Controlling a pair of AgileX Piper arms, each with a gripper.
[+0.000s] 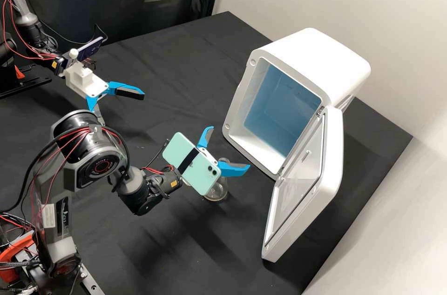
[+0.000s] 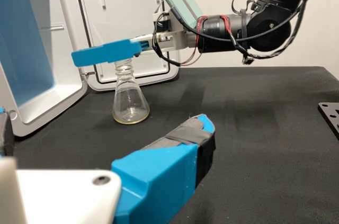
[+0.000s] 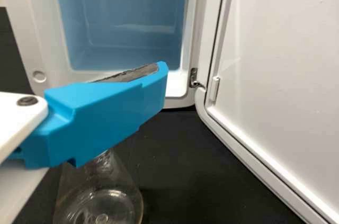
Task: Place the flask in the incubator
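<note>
Flask [image 1: 218, 191] stands upright on the black bench [image 1: 186, 62], outside the incubator [image 1: 312, 57], just in front of its opening & near the swung-open door [image 1: 307, 178]. R gripper [image 1: 228, 148] sits right over it, fingers spread wide apart, holding nothing. In the high view the flask's base peeks out under the mint phone [image 1: 193, 162] strapped to that wrist. From the L wrist view one blue finger [image 2: 106, 53] of the R gripper crosses at the level of the flask's [image 2: 130, 105] mouth; can't tell if it touches the glass. In the R wrist view the flask [image 3: 98, 197] is directly below that arm's own finger [image 3: 100, 113], w/ the incubator's blue inside [image 3: 122, 23] ahead.

Flask: clear glass, cone-shaped body w/ wide flat base, short narrow ribbed neck, no cap; looks empty, faint yellowish tint at the bottom.

L gripper [image 1: 117, 104] is well apart from the flask, up off the bench toward the far-left side, fingers splayed & empty; its own finger [image 2: 175, 155] points toward flask & incubator.

Incubator: white box, pale blue lining, door hanging fully open to the side
</note>
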